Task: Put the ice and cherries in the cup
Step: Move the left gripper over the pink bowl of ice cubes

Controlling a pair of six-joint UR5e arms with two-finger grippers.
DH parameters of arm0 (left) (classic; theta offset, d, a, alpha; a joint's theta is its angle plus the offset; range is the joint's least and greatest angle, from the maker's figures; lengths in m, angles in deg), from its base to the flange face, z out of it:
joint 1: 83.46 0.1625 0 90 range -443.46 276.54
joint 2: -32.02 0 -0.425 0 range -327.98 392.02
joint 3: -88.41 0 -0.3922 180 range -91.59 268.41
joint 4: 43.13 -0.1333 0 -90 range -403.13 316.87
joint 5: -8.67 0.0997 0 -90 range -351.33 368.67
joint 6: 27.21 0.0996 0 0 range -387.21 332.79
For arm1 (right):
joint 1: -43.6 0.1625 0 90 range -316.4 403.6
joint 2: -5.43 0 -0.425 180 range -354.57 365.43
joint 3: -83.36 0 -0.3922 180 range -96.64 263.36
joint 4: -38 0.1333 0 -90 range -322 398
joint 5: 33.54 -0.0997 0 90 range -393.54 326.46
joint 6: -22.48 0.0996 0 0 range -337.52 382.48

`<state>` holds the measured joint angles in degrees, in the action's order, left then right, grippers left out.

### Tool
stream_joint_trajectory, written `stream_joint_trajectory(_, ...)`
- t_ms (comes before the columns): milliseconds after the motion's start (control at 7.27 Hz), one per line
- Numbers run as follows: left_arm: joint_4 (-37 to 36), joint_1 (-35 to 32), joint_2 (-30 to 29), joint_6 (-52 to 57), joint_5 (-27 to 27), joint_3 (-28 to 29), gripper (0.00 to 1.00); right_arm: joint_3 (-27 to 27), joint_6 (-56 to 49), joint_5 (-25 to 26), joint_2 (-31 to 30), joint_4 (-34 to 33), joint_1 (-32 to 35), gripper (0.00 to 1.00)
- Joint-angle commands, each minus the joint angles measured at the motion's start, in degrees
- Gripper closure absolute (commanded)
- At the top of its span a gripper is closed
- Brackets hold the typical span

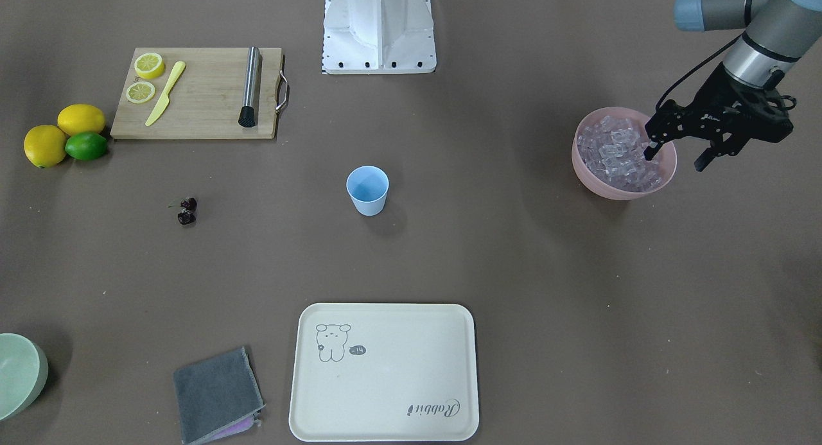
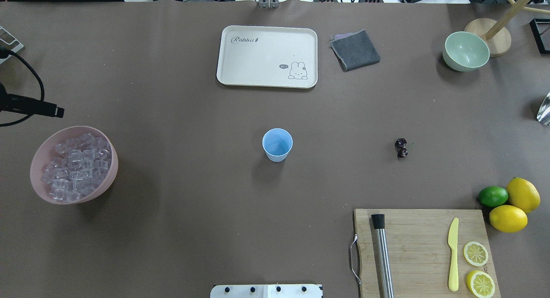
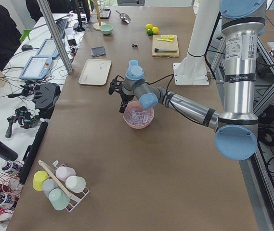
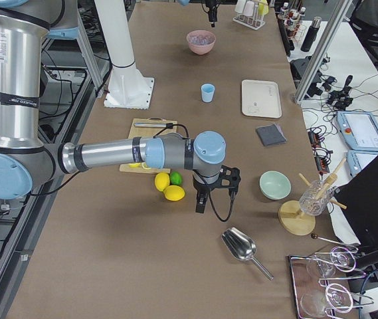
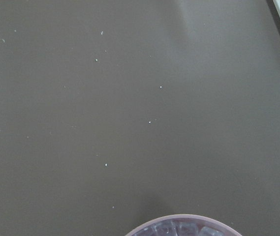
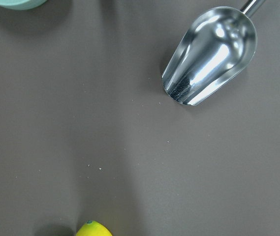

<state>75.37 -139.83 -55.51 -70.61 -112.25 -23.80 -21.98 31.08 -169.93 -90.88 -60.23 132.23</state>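
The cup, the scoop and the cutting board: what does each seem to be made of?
The cup looks like plastic: pale blue, matte, thin even wall. The scoop seems polished metal, since it mirrors light brightly. The cutting board appears to be wood or bamboo: tan with straight grain lines.

Cropped by picture edges, well apart from the cup (image 1: 367, 189): green bowl (image 1: 19, 374), scoop (image 2: 544, 109). Wide open: gap of the right fingers (image 4: 200, 205).
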Motion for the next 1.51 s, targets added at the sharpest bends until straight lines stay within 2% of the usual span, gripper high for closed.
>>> stream_joint_trajectory(0,-2.22,4.58,-0.19,-0.37,2.77,-0.72,0.02,1.80,-0.24,0.16,0.77,0.15,0.05,0.00)
stream_joint_trajectory(413,-2.22,6.36,-0.10,0.34,3.50,0.32,0.03,4.18,-0.07,0.08,1.48,2.34,0.05,0.00)
stream_joint_trajectory(1376,-1.78,8.20,-0.10,0.42,3.41,3.40,0.03,3.92,-0.16,-0.10,1.57,2.43,-0.04,0.00)
